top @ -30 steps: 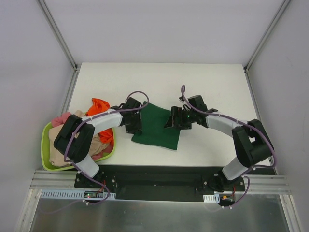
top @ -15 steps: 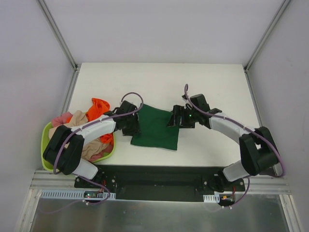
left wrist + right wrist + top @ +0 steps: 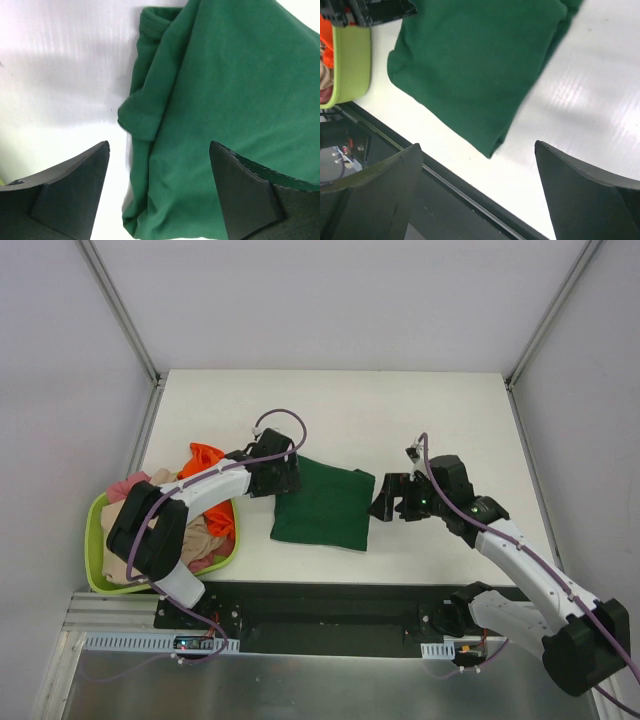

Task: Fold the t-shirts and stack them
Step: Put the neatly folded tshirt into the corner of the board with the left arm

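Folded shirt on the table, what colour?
The shirt is plain dark green, clearest in the left wrist view.

Table [image 3: 330, 410]: folded shirt [image 3: 323, 505] lies flat on it, about mid-width, nearer the front edge than the back.
Basket [image 3: 93, 540]: at the table's left front corner, left of the folded shirt.
Heap of shirts [image 3: 205, 460]: in the basket, spilling over its far right rim.
Left gripper [image 3: 283, 480]: at the folded shirt's far-left corner, between heap and shirt.
Right gripper [image 3: 383, 502]: just beside the shirt's right edge.
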Controlling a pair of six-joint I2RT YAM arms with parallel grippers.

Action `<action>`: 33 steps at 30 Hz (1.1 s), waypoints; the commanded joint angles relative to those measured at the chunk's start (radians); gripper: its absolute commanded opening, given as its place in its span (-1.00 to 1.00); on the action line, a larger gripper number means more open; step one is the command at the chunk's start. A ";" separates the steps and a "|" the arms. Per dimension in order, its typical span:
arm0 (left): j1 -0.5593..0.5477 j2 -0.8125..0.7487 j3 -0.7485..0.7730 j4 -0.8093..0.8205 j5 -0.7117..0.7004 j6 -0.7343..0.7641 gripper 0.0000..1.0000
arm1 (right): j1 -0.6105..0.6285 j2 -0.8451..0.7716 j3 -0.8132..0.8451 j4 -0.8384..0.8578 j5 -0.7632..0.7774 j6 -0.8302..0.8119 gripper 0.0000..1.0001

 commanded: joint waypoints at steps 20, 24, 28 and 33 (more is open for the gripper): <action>0.139 0.393 0.500 -0.149 -0.316 0.177 -1.00 | 0.005 -0.260 0.004 -0.239 0.324 -0.070 0.92; 0.238 0.459 0.643 -0.134 -0.281 0.281 -1.00 | -0.003 -0.286 -0.007 -0.256 0.363 -0.057 0.92; 0.314 0.563 0.806 -0.140 -0.259 0.380 -1.00 | -0.011 -0.300 -0.005 -0.258 0.395 -0.081 0.92; 0.401 0.661 0.955 -0.147 -0.296 0.464 -1.00 | -0.026 -0.267 0.012 -0.282 0.423 -0.089 0.92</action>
